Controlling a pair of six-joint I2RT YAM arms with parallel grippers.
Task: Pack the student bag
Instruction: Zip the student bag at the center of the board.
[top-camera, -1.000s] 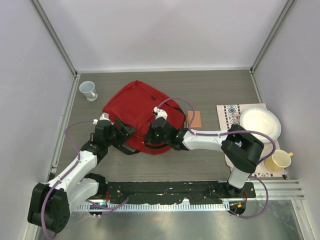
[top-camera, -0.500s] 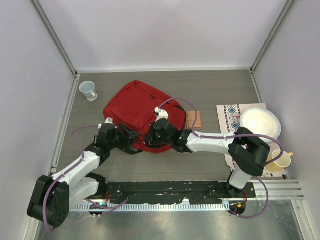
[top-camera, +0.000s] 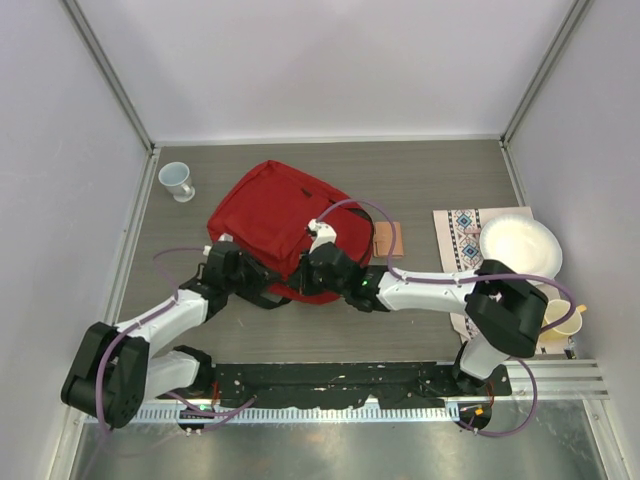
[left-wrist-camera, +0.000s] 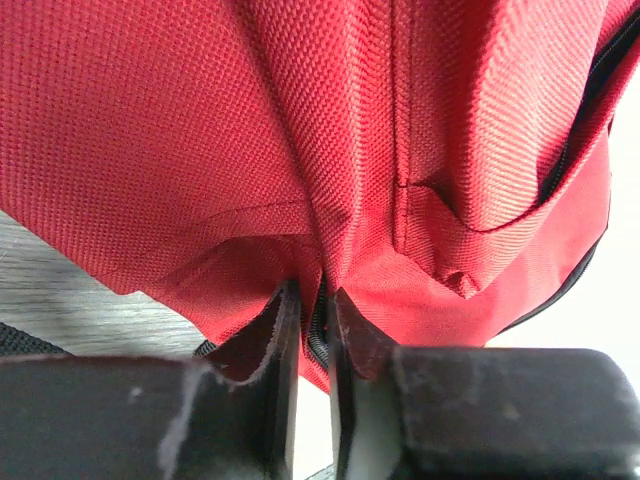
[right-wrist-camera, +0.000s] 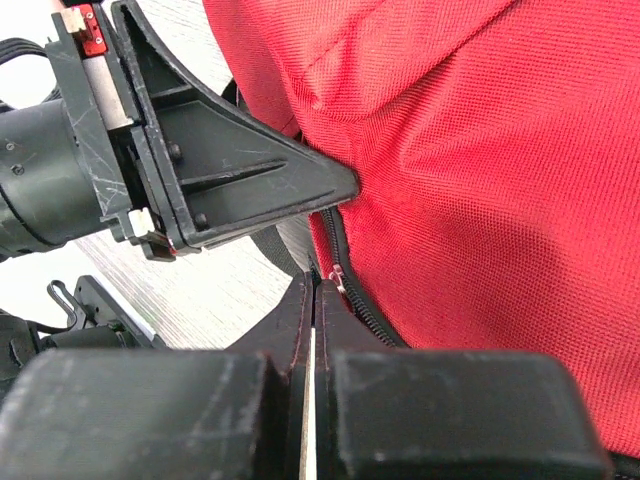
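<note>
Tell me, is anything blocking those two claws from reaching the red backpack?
Nothing visible is in the way. Both are at the near edge of the student bag. The left gripper pinches a fold of its red fabric, and the right gripper, shut, sits right against the black zipper.

**Both arms converge, fingertips side by side**

Your left arm (top-camera: 165, 315) and right arm (top-camera: 420, 288) reach inward. Your black left gripper (left-wrist-camera: 312, 305) pinches a fold of the red fabric backpack (left-wrist-camera: 200, 130) (a narrow gap remains). Your black right gripper (right-wrist-camera: 316, 285) is fully closed.
</note>
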